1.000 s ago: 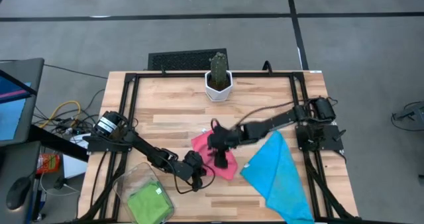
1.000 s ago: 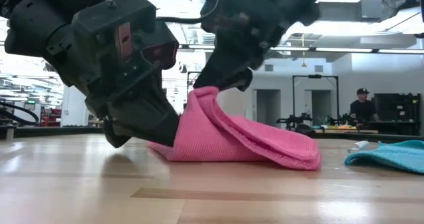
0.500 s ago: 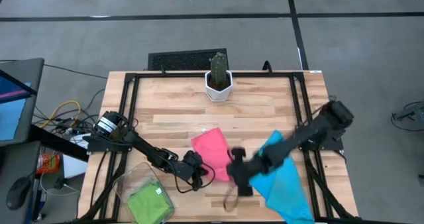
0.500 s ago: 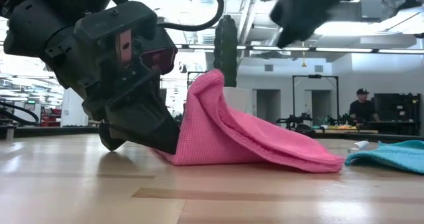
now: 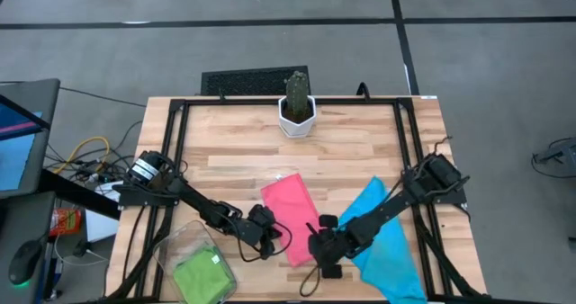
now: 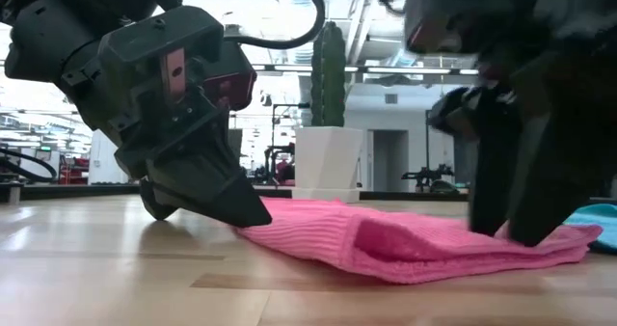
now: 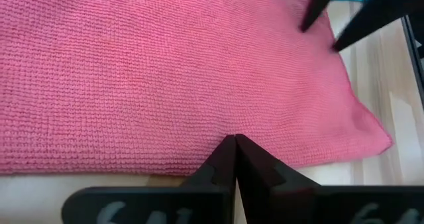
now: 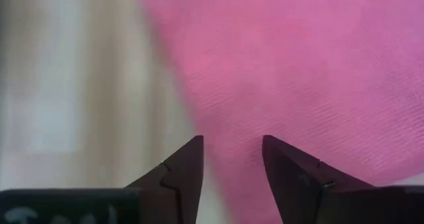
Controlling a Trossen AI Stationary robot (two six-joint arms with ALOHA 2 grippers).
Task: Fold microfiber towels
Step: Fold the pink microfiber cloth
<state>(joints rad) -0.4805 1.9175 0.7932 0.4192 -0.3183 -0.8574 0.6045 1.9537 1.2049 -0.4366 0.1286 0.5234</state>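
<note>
Two pincers at one pink towel [image 5: 286, 210], one blue towel [image 5: 389, 241], one green towel [image 5: 202, 274]

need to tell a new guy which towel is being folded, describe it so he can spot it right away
Start at the white cactus pot at the table's far edge and come straight toward the near edge. The pink towel lies flat on the wood between the left gripper and the right gripper. It is the only pink cloth: the blue towel lies to its right, the green towel sits in the clear bin.

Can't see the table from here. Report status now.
Left gripper shut, pinning the pink towel edge. Right gripper open, fingers over the towel's near corner. Pink towel folded flat. Blue towel alongside, clear.
</note>
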